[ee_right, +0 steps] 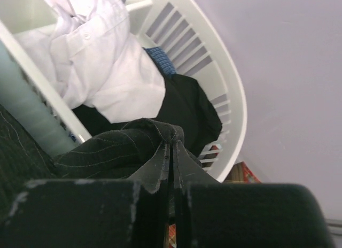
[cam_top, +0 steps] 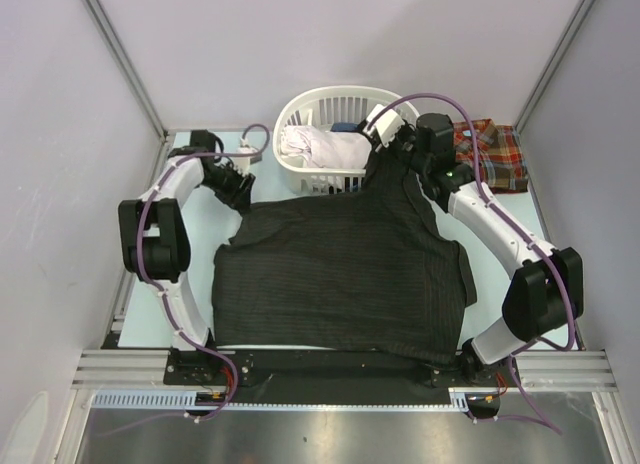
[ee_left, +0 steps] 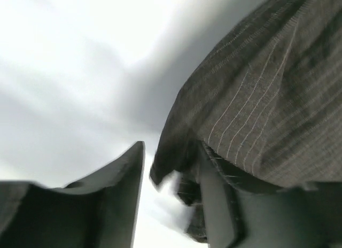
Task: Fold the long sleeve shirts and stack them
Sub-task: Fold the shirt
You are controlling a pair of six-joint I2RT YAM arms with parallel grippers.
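Beside the basket [ee_right: 230, 93], the pinstriped shirt [cam_top: 340, 274], clamped by the right gripper [ee_right: 172, 152] with the left gripper [ee_left: 172, 157] parted, should be laid flat before release.

Black pinstriped shirt [cam_top: 340, 274] spread mid-table; plaid shirt [cam_top: 492, 152], perhaps folded, far-right.

Robot lab cell: plain white wall panels [cam_top: 350, 34], aluminium frame rails [cam_top: 120, 367].
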